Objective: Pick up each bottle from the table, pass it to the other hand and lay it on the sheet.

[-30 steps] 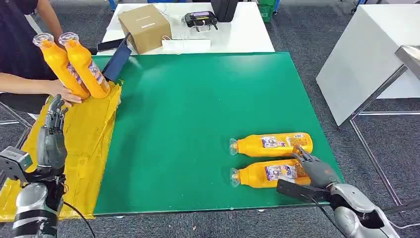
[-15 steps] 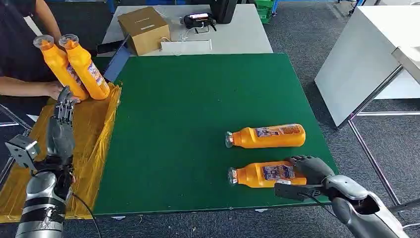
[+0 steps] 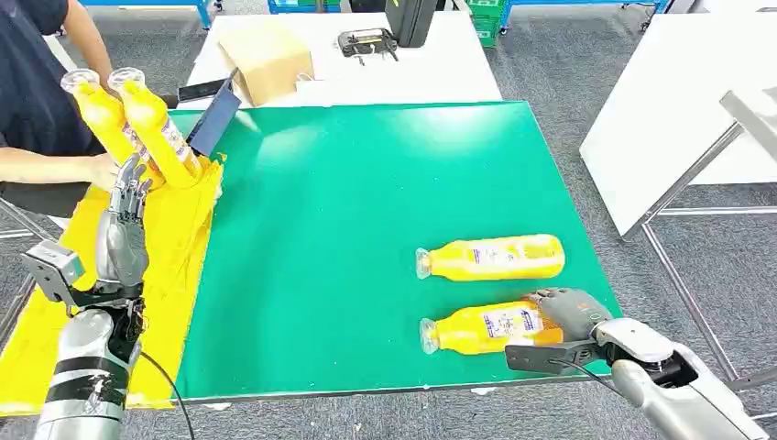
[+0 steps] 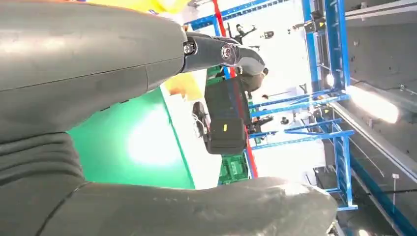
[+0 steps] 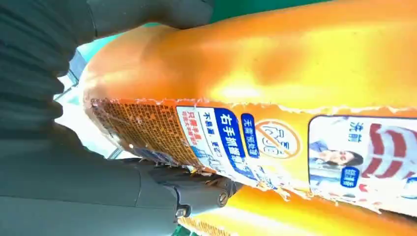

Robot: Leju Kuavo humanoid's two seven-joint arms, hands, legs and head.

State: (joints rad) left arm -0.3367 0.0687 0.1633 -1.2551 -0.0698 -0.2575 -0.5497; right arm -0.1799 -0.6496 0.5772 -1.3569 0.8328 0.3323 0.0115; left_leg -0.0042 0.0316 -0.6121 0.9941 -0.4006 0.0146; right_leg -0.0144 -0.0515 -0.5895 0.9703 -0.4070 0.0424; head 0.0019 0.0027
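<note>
The robot's arms are silver metal tubes with dark bands; a black cable (image 3: 165,390) trails by the left one. The left hand (image 3: 123,236) and right hand (image 3: 570,310) are dark grey with jointed fingers. The person wears a dark short-sleeved shirt (image 3: 27,73).

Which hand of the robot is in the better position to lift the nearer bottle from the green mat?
The right hand. It already wraps the base end of the nearer bottle lying on the green mat. The left hand is raised over the yellow sheet on the left side.

robot lab, blue racking (image 4: 339,98), white worktables (image 3: 403,69)
</note>
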